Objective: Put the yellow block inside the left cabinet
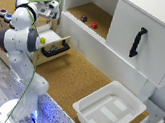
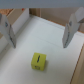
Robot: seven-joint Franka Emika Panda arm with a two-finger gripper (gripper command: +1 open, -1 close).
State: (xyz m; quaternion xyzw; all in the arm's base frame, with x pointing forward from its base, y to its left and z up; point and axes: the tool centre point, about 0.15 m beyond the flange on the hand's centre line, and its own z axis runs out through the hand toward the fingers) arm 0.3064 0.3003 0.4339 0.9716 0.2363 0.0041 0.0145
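Exterior view: white arm (image 1: 23, 37) stands at the exterior view's left, bent over an open wooden drawer box (image 1: 53, 40) with a black handle (image 1: 55, 49). The hand (image 1: 53, 11) hangs above the drawer's white interior; its fingers are too blurred here to read. A small yellow block (image 1: 42, 40) shows at the drawer's edge, just beside the arm's link. Large white cabinet (image 1: 112, 31) sits behind on the cork-topped desk (image 1: 69, 79). Its left cabinet (image 1: 90, 9) bay is open, white walls, brown cork floor, holding a small dark block (image 1: 84, 18) and a small red block (image 1: 94, 25), near each other but apart. Next bay is shut by a white door with a black handle (image 1: 137, 42). White plastic tub (image 1: 109, 110) sits on the desk at the exterior view's right.

Wrist view: hand (image 2: 39, 31) is spread wide, both fingers (image 2: 8, 29) apart with nothing between them. Yellow block (image 2: 38, 61) lies on the white drawer floor (image 2: 55, 50), a dark mark on its top face, apart from both fingers. Wooden drawer walls visible at the edges.
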